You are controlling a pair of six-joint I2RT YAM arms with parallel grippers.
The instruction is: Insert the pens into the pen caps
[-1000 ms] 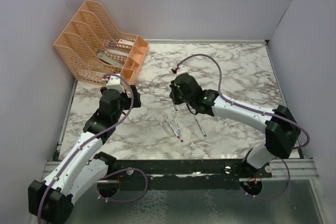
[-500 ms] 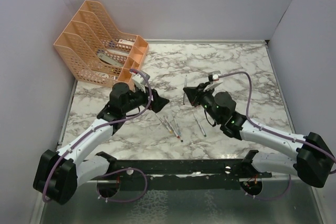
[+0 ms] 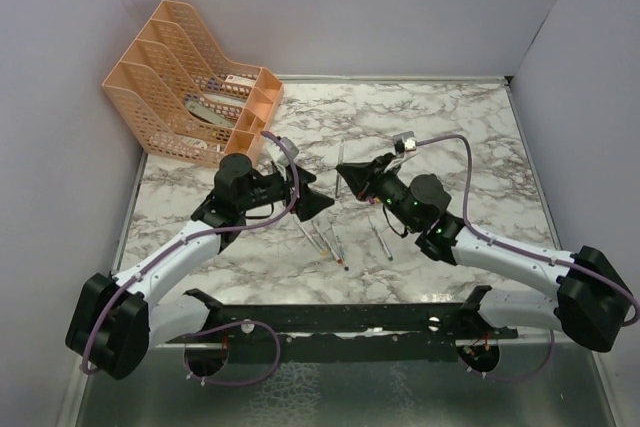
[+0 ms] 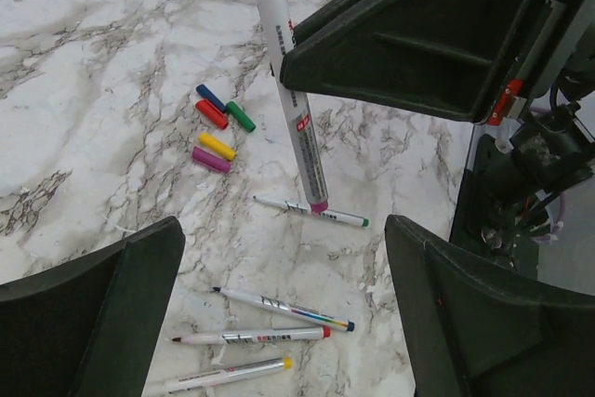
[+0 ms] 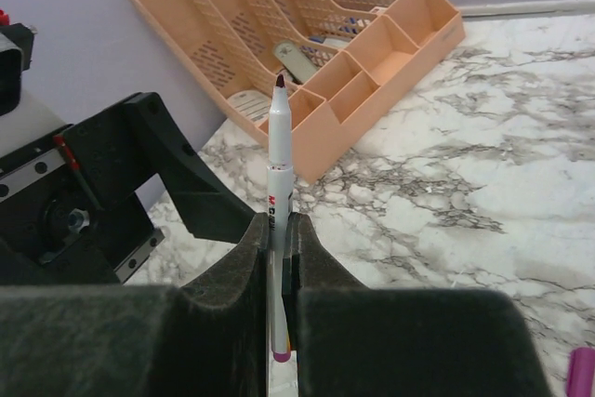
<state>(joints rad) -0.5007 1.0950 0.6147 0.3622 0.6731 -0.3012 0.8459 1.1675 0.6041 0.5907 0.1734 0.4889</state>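
In orange trays (image 3: 150, 122): pale objects (image 3: 205, 109); right gripper (image 5: 278, 230) pinches pen (image 5: 281, 141).

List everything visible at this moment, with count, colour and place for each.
held pen: one, pale grey-white with a purple end; upright in the right hand.
loose pens: four, pale grey-white with green, blue, red and yellow ends; lying on the table below the hands.
pen caps: five, blue, red, green, yellow and purple; clustered on the table, apart from the pens.
file organiser: one, orange; back left of the table, pale items inside.
table: one, white marble pattern with grey veins.
left hand: one, black; open and empty, facing the right hand.
right hand: one, black; shut on the held pen, above the table.
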